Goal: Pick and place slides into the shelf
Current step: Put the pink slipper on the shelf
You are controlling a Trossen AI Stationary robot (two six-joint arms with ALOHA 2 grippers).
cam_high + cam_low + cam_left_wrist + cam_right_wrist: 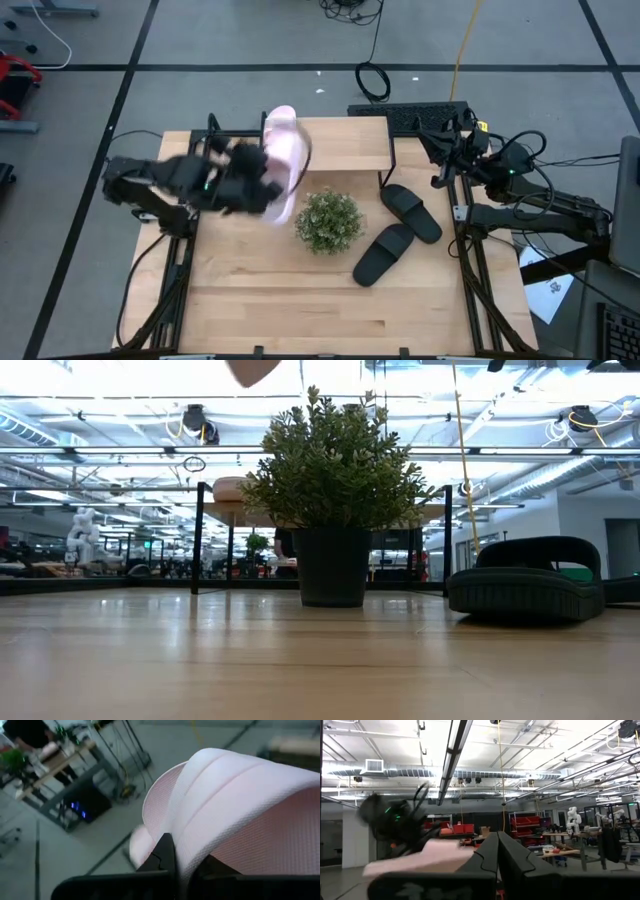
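A light pink slide [283, 150] hangs high over the table's far left part, and my left gripper [262, 183] is shut on it. In the low view only its tip [250, 369] shows at the top edge. The shelf [345, 145] stands at the table's far edge. Two black slides [410, 212] [383, 254] lie soles down on the table, right of the plant; one black slide [525, 582] shows in the low view. My right gripper [497, 851] is shut on nothing, raised at the far right [447, 140]. My left gripper pinches the edge of the pink slide's wide strap [186, 851] between its two fingers, one finger [163, 854] outside the strap and the other under it. The slide is lifted clear of the table and tilted, its length running from far to near.
A potted plant [328, 222] stands mid-table, just near of the shelf and right of the held slide. A dark keyboard [410, 115] lies beyond the shelf. The table's near third [300, 310] is bare wood.
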